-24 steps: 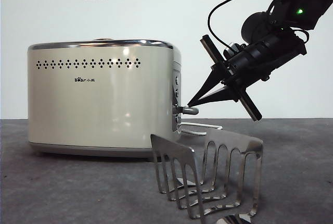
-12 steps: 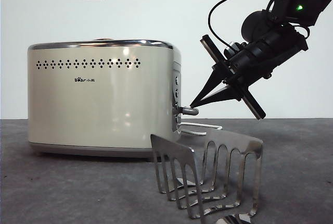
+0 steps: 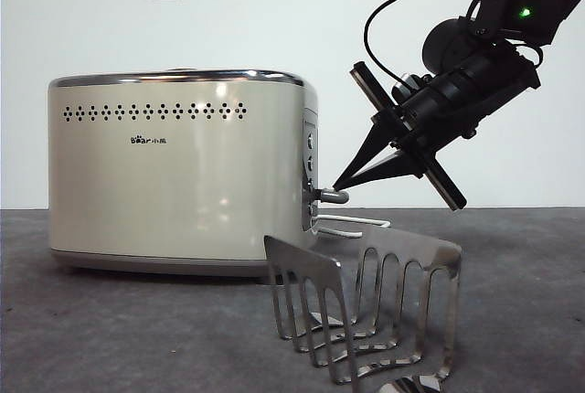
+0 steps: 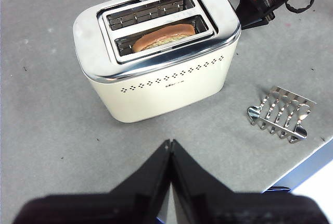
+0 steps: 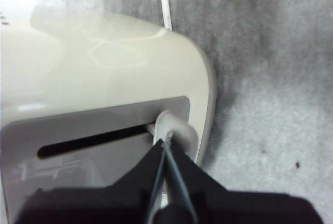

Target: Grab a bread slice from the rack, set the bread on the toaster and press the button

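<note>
The slice of bread (image 4: 165,35) already sits down in one slot of the toaster (image 3: 178,174), the slot nearer the row of little holes. Only its brown domed top peeks out. Its long side runs along the slot, the same way the toaster is long. The rack (image 3: 366,306) stands bare on the grey worktop (image 3: 110,329), just in front of the toaster's end.

The job left is the button (image 3: 333,196). It is a short silver knob that sticks straight out sideways from the grey end panel. It looks hard, smooth and shiny, so a tip could slip off its round top. It probably slides down along its slot (image 5: 93,141), so the push should go on the top of the knob, straight down.

The right claw (image 3: 340,180) has its two black jaws pressed together into one point. That point rests right at the knob, on its upper side.

The left claw (image 4: 170,146) hangs high over the worktop, well away from the toaster, with its jaws together and nothing in them.
</note>
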You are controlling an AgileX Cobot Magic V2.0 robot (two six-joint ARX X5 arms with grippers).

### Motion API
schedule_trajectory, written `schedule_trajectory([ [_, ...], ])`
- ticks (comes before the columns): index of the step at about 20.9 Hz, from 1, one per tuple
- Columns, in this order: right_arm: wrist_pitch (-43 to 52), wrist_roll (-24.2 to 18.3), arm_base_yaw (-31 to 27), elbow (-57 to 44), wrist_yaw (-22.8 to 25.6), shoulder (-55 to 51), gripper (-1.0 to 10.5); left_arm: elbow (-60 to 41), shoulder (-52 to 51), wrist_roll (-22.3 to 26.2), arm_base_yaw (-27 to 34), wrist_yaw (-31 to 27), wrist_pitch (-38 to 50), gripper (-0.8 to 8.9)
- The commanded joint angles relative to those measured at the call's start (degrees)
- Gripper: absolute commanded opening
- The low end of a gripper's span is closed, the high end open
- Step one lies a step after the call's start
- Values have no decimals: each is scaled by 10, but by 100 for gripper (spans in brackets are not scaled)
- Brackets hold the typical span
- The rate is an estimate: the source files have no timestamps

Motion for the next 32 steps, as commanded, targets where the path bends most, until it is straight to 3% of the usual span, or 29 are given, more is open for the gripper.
schedule_trajectory([
  [1,-38,-4,5,-28,41,37,-7,-4,-1,-6,0,-2,2,-8],
  [6,-45,-3,5,-28,76,37,-7,-4,-1,-6,0,-2,2,-8],
  [14,-31,-8,5,-13,54,6,-7,-4,-1,-6,0,-2,2,-8],
  [21,-54,-12,5,23,54,-93,-6,-4,-1,-6,0,-1,2,-8],
  [27,-98,-51,5,24,59,-239,-6,-4,-1,-6,0,0,2,-8],
  [30,-139,-80,5,24,95,-323,-7,-4,0,-6,0,0,2,-8],
  [32,-175,-103,5,24,146,-382,-7,-4,0,-6,0,0,2,-8],
])
